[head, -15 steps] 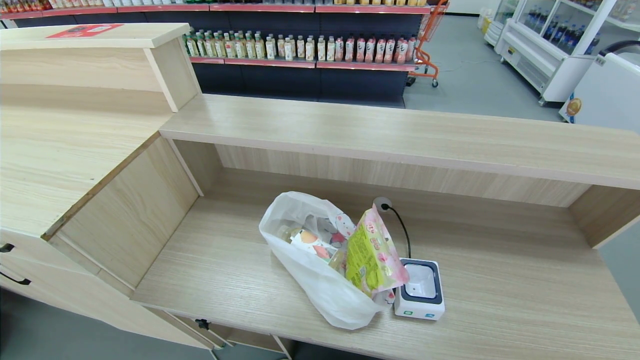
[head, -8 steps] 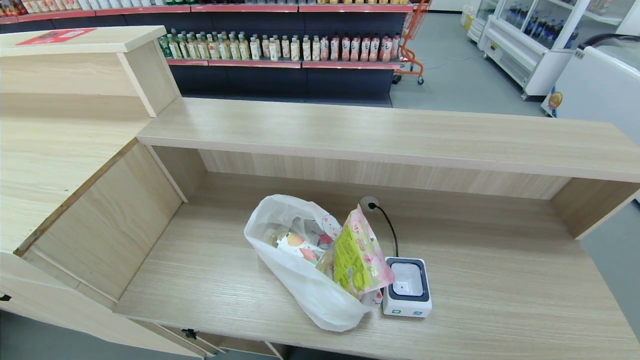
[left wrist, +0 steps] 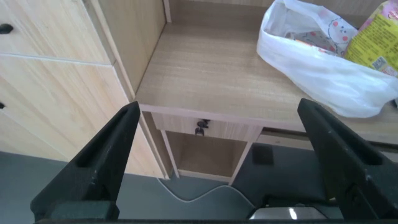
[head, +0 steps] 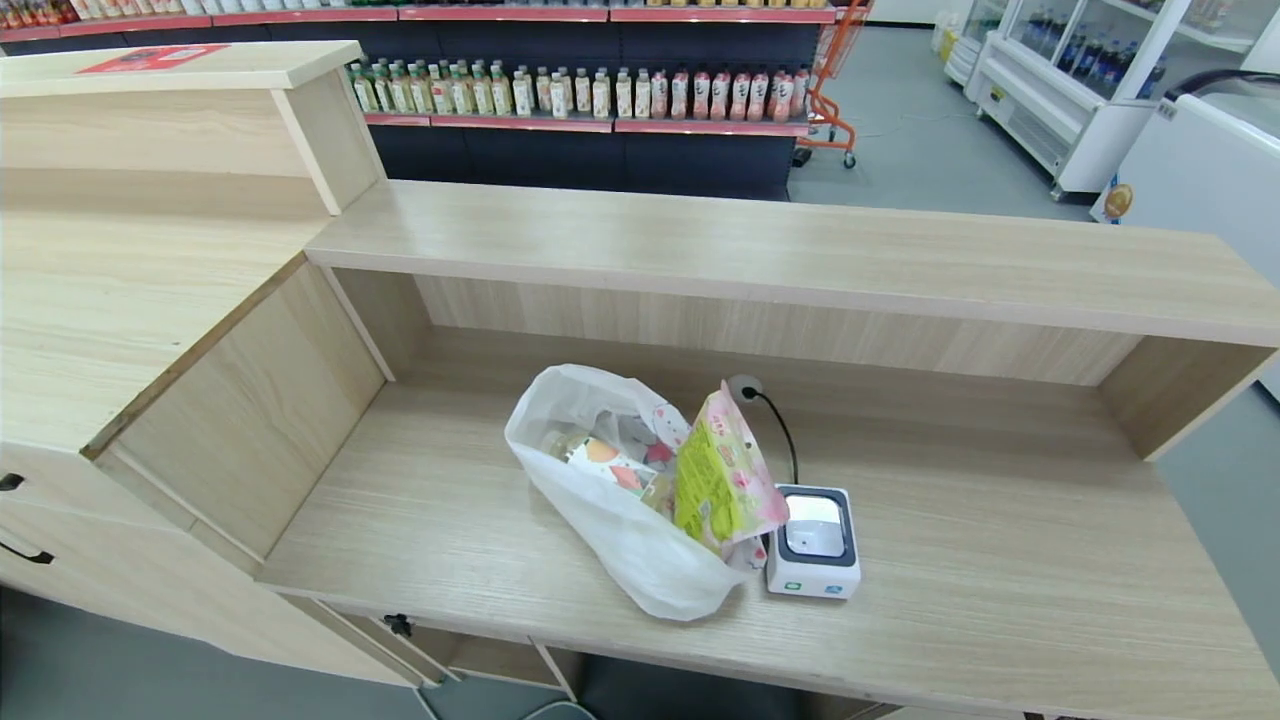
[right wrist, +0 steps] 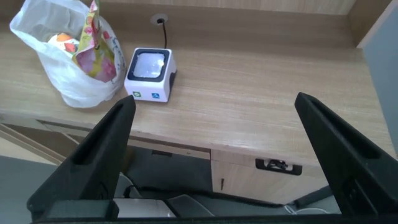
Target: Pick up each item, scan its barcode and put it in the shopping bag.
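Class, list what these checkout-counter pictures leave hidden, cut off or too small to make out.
1. Head view: the lower items in the shopping bag, hidden by its white plastic and the snack pouch.
2. Left wrist view: the snack pouch's far side, cut off by the picture's edge.
3. Head view: where the cable of the scanner leads, hidden below the cable hole.
4. Right wrist view: the scanner's two front marks, too small to read.

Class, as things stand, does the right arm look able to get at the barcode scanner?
Probably yes. The right gripper hangs open before the counter, with bare wood between it and the barcode scanner. The shopping bag stands to the scanner's left, out of the way.
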### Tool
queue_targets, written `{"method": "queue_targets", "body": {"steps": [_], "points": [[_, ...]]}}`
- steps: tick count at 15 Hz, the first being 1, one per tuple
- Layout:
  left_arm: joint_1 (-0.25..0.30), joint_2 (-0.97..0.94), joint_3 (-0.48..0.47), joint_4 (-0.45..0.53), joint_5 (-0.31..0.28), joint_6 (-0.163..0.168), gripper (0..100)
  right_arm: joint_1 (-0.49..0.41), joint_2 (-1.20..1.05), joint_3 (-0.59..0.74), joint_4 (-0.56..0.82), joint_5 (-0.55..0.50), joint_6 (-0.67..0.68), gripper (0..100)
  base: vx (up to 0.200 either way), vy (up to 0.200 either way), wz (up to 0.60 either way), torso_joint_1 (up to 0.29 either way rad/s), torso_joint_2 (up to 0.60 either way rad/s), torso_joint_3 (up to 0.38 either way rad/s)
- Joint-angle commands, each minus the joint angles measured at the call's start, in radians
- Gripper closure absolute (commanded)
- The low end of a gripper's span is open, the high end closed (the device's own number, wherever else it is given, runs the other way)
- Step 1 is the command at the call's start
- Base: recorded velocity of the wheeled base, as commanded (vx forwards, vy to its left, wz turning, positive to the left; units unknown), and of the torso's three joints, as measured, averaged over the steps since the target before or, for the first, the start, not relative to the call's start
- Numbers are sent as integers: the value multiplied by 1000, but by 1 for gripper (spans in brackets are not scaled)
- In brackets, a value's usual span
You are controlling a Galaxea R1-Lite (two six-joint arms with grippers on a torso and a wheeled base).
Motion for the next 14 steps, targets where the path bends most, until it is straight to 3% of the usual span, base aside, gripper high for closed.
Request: {"method": "queue_targets", "body": {"steps": [1, 11, 14], "points": [[1, 2, 0, 0, 0, -2, 0, 0, 1, 0, -1, 1, 0, 0, 0, 0, 0, 0, 0, 0], [1, 2, 0, 0, -2, 3, 0, 0, 1, 0, -1, 3, -3, 0, 0, 0, 0, 0, 0, 0], [1, 2, 0, 0, -2, 3, 0, 0, 1, 1, -1, 3, -3, 0, 200, 0, 0, -6, -1, 4]]}}
